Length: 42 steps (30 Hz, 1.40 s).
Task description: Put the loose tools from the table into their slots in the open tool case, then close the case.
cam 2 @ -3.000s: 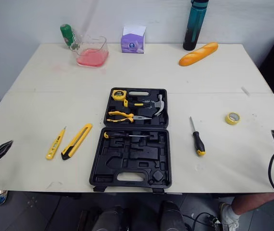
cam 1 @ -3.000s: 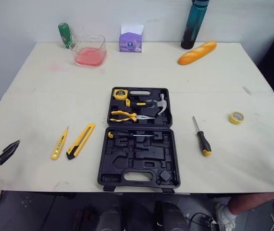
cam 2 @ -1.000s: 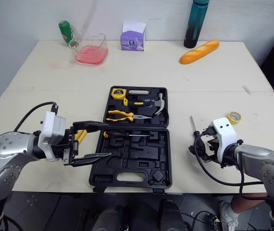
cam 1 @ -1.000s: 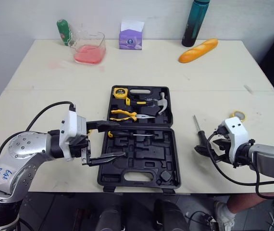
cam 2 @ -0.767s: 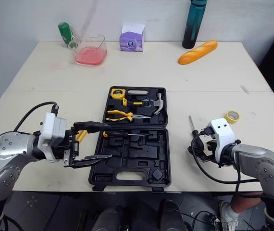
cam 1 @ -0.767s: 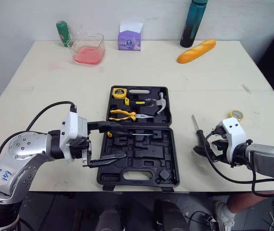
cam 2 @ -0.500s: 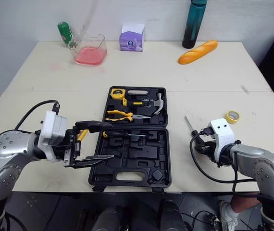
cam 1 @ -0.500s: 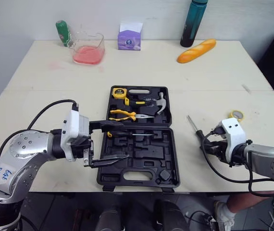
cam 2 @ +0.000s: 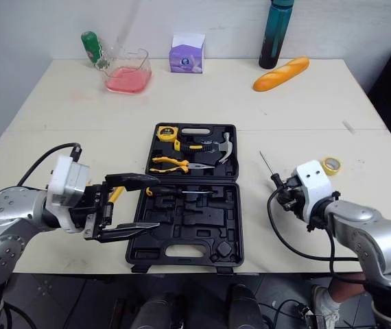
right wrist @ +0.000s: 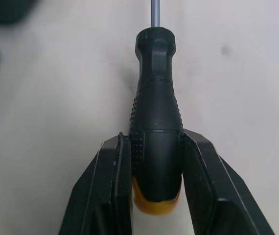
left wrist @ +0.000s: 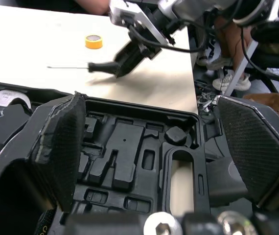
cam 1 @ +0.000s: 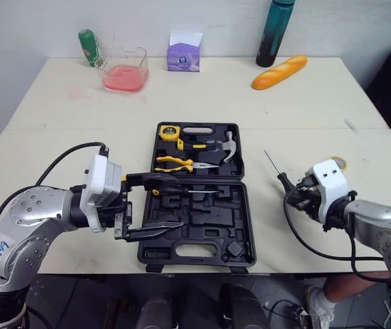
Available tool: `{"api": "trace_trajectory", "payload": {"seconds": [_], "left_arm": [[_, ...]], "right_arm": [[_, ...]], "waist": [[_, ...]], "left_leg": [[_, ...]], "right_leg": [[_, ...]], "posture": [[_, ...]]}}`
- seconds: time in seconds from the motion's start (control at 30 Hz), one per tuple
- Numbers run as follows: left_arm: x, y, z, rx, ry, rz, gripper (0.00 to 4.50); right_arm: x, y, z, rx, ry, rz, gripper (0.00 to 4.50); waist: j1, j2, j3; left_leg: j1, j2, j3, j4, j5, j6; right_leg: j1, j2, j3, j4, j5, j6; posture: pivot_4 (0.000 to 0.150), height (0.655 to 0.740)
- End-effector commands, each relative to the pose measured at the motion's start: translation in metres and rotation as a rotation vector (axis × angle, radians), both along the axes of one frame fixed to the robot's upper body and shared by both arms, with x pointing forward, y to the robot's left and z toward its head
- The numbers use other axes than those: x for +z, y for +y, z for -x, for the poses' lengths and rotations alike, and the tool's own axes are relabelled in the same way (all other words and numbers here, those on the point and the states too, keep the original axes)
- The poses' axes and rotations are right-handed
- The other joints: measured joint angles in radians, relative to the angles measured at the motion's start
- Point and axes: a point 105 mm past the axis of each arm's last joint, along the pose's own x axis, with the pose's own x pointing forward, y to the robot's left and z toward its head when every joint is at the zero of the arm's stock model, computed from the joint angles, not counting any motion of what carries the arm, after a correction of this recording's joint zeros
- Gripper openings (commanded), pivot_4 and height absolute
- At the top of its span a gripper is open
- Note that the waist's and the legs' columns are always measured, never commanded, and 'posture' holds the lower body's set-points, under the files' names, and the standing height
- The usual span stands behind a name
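Right end effector clamped on the black handle of the screwdriver, right of the tool case and apart from it. Left end effector spread wide over the case's front left portion. Case lies open on desk

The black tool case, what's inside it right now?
In the tool case, far half: tape measure, hammer, pliers. Near half: one slim screwdriver, otherwise bare. The open left gripper covers part of its left edge.
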Motion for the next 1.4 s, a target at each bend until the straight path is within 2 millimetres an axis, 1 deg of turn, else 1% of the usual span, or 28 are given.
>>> {"api": "trace_trajectory", "payload": {"seconds": [0.03,0.1,0.2,0.23,0.27,0.3,0.33,0.37,0.4,0.5,0.53,0.6,0.67,0.73,0.8,0.93,1.0,1.13,1.2,1.4], "left_arm": [[0.006,0.008,0.001,0.021,-0.054,-0.008,4.5],[0.004,0.011,-0.001,0.053,-0.08,-0.013,4.5],[0.001,0.019,-0.006,0.122,-0.135,-0.021,4.5],[0.001,0.024,-0.008,0.151,-0.193,-0.027,4.5],[0.001,0.027,-0.009,0.167,-0.233,-0.032,4.5],[-0.003,0.031,-0.01,0.188,-0.23,-0.046,4.5],[-0.005,0.036,-0.009,0.215,-0.212,-0.045,4.5],[-0.007,0.039,-0.009,0.231,-0.192,-0.043,4.5],[-0.008,0.041,-0.008,0.241,-0.182,-0.041,4.5],[-0.021,0.054,-0.004,0.293,-0.124,-0.059,4.5],[-0.023,0.056,-0.003,0.301,-0.113,-0.061,4.5],[-0.028,0.068,-0.003,0.368,-0.108,-0.067,4.5],[-0.032,0.076,-0.004,0.413,-0.113,-0.083,4.5],[-0.038,0.085,-0.002,0.458,-0.098,-0.09,4.5],[-0.042,0.088,0.002,0.481,-0.084,-0.091,4.5],[-0.046,0.088,0.009,0.501,-0.062,-0.077,4.5],[-0.047,0.086,0.01,0.499,-0.06,-0.079,4.5],[-0.048,0.085,0.011,0.502,-0.06,-0.082,4.5],[-0.047,0.084,0.011,0.503,-0.061,-0.082,4.5],[-0.048,0.082,0.012,0.509,-0.053,-0.082,4.5]], "right_arm": [[0.039,0.008,-0.007,0.168,-0.128,0.05,0.97],[0.051,0.022,-0.006,0.332,-0.148,0.09,0.97],[0.064,0.036,-0.007,0.485,-0.147,0.126,0.97],[0.067,0.046,-0.005,0.558,-0.133,0.128,0.97],[0.068,0.052,-0.003,0.606,-0.123,0.128,0.97],[0.068,0.059,-0.001,0.661,-0.104,0.133,0.97],[0.067,0.069,0.001,0.726,-0.085,0.143,0.97],[0.066,0.075,0.002,0.765,-0.072,0.152,0.97],[0.066,0.078,0.003,0.791,-0.062,0.159,0.97],[0.065,0.097,0.005,0.881,-0.034,0.167,0.97],[0.065,0.1,0.005,0.895,-0.028,0.166,0.97],[0.061,0.111,0.009,0.933,0.015,0.171,0.97],[0.058,0.118,0.011,0.953,0.044,0.182,0.97],[0.049,0.124,0.014,0.985,0.068,0.253,0.97],[0.043,0.127,0.014,1.001,0.073,0.314,0.97],[0.035,0.128,0.01,1.017,0.069,0.436,0.97],[0.034,0.132,0.01,1.03,0.069,0.434,0.97],[0.03,0.136,0.01,1.063,0.07,0.485,0.97],[0.03,0.136,0.004,1.036,0.049,0.537,0.97],[0.025,0.146,0.003,1.045,0.055,0.533,0.97]], "waist": [[0.001,0.0,0.0],[0.001,0.0,0.0],[-0.002,0.0,0.0],[-0.001,0.0,0.0],[-0.001,0.0,0.0],[0.0,0.0,0.0],[0.0,0.0,0.0],[-0.002,0.0,0.0],[-0.001,0.0,0.0],[-0.001,0.0,0.0],[-0.002,0.0,0.0],[-0.002,0.0,0.0],[-0.001,0.0,0.0],[-0.001,0.0,0.0],[-0.001,0.0,0.0],[-0.002,0.0,0.0],[-0.002,0.0,0.0],[-0.004,0.0,0.0],[-0.006,0.0,0.0],[-0.023,-0.001,0.0]], "left_leg": [[0.0,0.0,0.0,0.0,0.0,0.0],[0.0,0.0,0.0,0.0,0.0,0.0],[0.0,0.001,0.0,0.0,0.0,0.0],[0.0,0.001,0.0,0.0,0.0,0.0],[0.001,0.001,0.0,0.0,0.0,0.0],[0.001,0.001,0.0,0.0,0.0,0.0],[0.001,0.001,0.0,0.0,0.0,0.0],[0.0,0.001,0.0,0.0,0.0,0.0],[0.0,0.002,0.0,0.0,0.0,0.0],[0.0,0.002,0.0,0.0,-0.001,0.0],[0.0,0.002,0.0,0.0,-0.001,0.001],[0.0,0.002,-0.001,0.0,-0.001,0.0],[0.0,0.002,-0.001,0.0,-0.001,0.0],[-0.001,0.002,-0.001,0.0,-0.001,0.0],[-0.001,0.001,-0.001,0.0,-0.001,0.0],[-0.001,0.001,-0.001,0.0,-0.002,0.001],[-0.001,0.0,-0.001,0.0,-0.002,0.001],[-0.001,0.0,-0.001,0.0,-0.002,0.001],[-0.001,0.0,-0.001,0.0,-0.002,0.001],[-0.001,0.0,-0.001,0.0,-0.002,0.001]], "right_leg": [[0.0,0.0,0.0,0.0,0.0,0.0],[0.0,0.0,-0.001,-0.001,0.0,0.0],[0.0,0.001,0.0,-0.001,0.0,0.0],[0.0,0.001,0.0,-0.001,0.0,0.0],[0.0,0.001,0.0,-0.001,0.0,0.0],[0.0,0.0,0.0,-0.001,0.0,0.0],[0.0,0.0,-0.001,-0.001,0.0,0.0],[0.0,0.0,-0.001,-0.001,0.0,0.0],[0.0,0.0,0.0,0.0,0.0,0.0],[0.0,-0.001,-0.001,0.0,0.0,0.0],[0.0,-0.002,-0.001,0.0,0.0,0.0],[0.0,-0.002,-0.001,0.0,0.0,0.0],[-0.001,-0.002,-0.002,0.0,0.0,-0.001],[-0.001,-0.003,-0.002,0.0,0.0,-0.001],[-0.001,-0.004,-0.003,0.0,0.0,-0.001],[-0.002,-0.007,-0.005,0.0,0.0,-0.002],[-0.001,-0.01,-0.006,0.0,0.0,-0.002],[-0.001,-0.012,-0.006,0.0,-0.001,-0.002],[-0.002,-0.012,-0.007,0.0,-0.001,-0.002],[-0.001,-0.012,-0.007,0.003,-0.001,-0.002]], "posture": [[0.15,0.74],[0.15,0.74],[0.15,0.74],[0.15,0.74],[0.15,0.74],[0.15,0.74],[0.15,0.74],[0.15,0.74],[0.15,0.74],[0.15,0.74],[0.15,0.74],[0.15,0.74],[0.15,0.74],[0.15,0.74],[0.15,0.74],[0.15,0.74],[0.15,0.74],[0.15,0.74],[0.15,0.74],[0.15,0.74]]}}
